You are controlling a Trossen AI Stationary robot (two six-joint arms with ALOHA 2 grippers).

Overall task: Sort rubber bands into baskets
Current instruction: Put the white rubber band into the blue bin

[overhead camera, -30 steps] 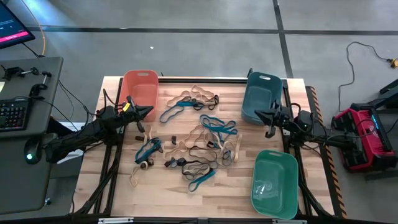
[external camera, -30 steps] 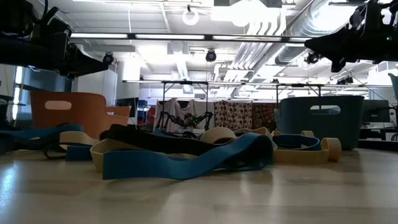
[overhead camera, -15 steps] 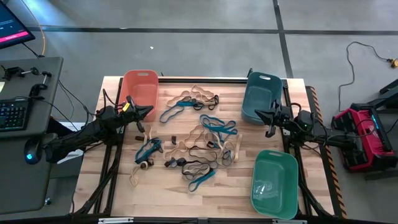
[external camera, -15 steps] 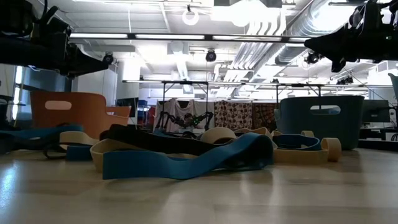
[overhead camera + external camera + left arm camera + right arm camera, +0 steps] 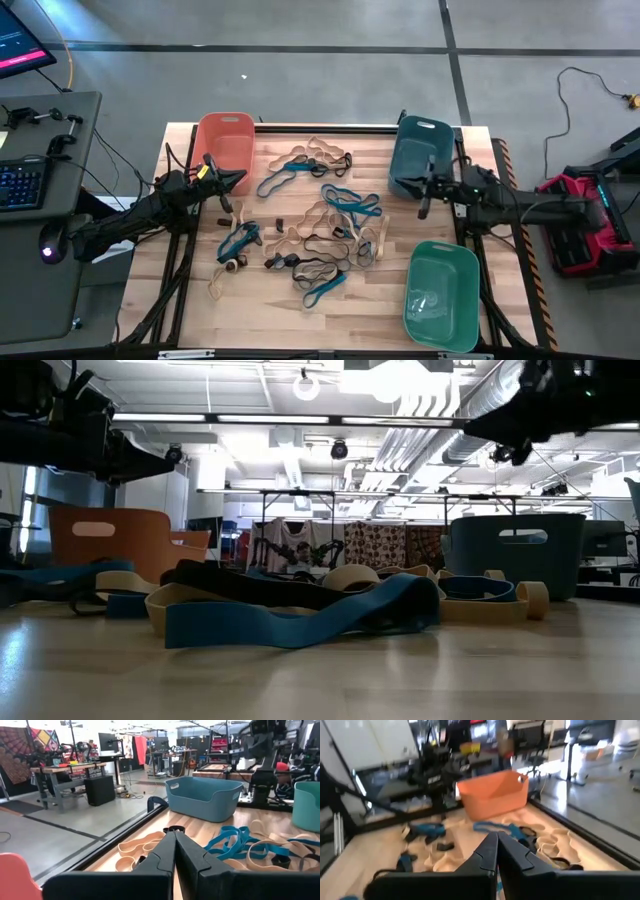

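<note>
On the wooden surface (image 5: 180,310) the rubber bands (image 5: 320,225) lie in a loose tangle across the middle, tan, blue and black loops overlapping one another, with a few strays toward the near-left corner; none is in a basket that can be seen from above. The orange-salmon basket (image 5: 226,140) stands at the far left of the surface, the dark teal-blue basket (image 5: 420,155) at the far right, and the lighter green basket (image 5: 443,295) at the near right, well apart from the other two. The left gripper (image 5: 238,178) hangs above the surface just in front of the orange-salmon basket, at the left edge of the pile, its fingers pressed together and holding nothing; the left wrist view shows the two dark fingers (image 5: 162,857) meeting at their tips, with tan and blue bands and the teal-blue basket beyond. The right gripper (image 5: 421,192) is raised just beside the near edge of the dark teal-blue basket, pointing toward the pile, its fingers likewise closed and empty, as the right wrist view shows.
</note>
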